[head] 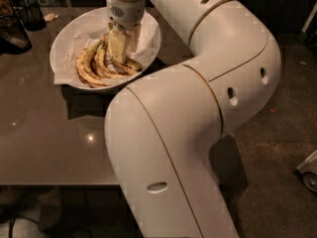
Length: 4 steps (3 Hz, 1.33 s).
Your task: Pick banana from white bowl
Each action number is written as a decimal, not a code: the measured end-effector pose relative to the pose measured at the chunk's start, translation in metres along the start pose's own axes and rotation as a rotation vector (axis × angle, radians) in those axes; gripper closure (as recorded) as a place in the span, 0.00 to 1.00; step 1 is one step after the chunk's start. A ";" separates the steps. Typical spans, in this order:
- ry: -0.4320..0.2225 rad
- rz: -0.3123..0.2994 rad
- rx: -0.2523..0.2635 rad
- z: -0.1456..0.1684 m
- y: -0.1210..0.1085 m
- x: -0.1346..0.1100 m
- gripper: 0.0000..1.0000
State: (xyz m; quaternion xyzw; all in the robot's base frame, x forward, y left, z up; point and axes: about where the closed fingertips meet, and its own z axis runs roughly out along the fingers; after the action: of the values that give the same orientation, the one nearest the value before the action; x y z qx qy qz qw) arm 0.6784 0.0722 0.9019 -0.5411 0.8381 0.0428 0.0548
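A cluster of pale yellow bananas (96, 66) with dark streaks lies in the wide white bowl (67, 36), which is lined with crumpled white paper, at the table's far left. My gripper (119, 46) points straight down into the bowl and sits on the right side of the cluster, touching or very close to the bananas. The gripper and wrist hide the part of the cluster under them. My large white arm fills the middle of the camera view and passes just in front of the bowl's near right edge.
The bowl stands on a brown glossy table (44, 138). A dark wire-mesh cup (32, 11) stands at the far left corner, with another dark object (12, 33) at the left edge. Dark floor lies to the right, with a pale object (309, 170) at the right edge.
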 end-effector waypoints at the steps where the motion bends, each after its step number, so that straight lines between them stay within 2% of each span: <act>1: 0.000 0.000 0.000 -0.005 0.000 -0.001 0.50; 4: 0.000 0.000 0.000 -0.006 0.000 -0.001 0.50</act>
State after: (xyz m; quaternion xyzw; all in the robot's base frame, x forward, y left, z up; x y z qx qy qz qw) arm 0.6784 0.0722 0.9080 -0.5411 0.8381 0.0428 0.0548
